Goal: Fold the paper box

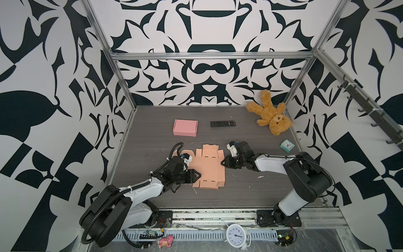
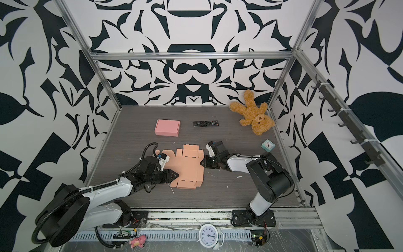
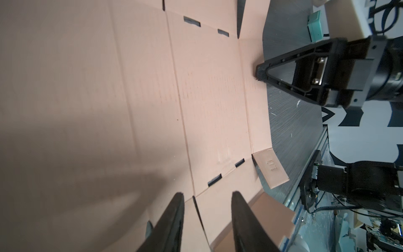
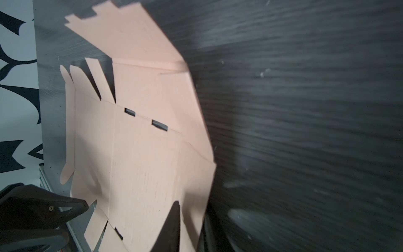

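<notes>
The paper box (image 1: 209, 168) (image 2: 189, 168) is a flat peach cardboard blank lying unfolded on the dark table, with slots and side flaps showing. My left gripper (image 1: 198, 175) (image 2: 177, 175) rests over its lower left part. In the left wrist view that gripper (image 3: 207, 195) is open, fingers apart above the cardboard (image 3: 207, 98). My right gripper (image 1: 222, 163) (image 2: 202, 163) is at the blank's right edge. In the right wrist view it (image 4: 189, 209) has one finger on top of the edge flap (image 4: 139, 152) and the other under it, not yet pinching the cardboard.
A folded pink box (image 1: 185, 127), a black remote (image 1: 222, 123) and a teddy bear (image 1: 270, 115) lie toward the back. A small teal clock (image 1: 287, 146) sits at the right wall. A white alarm clock (image 1: 235, 235) and pink toy (image 1: 165, 241) lie beyond the front rail.
</notes>
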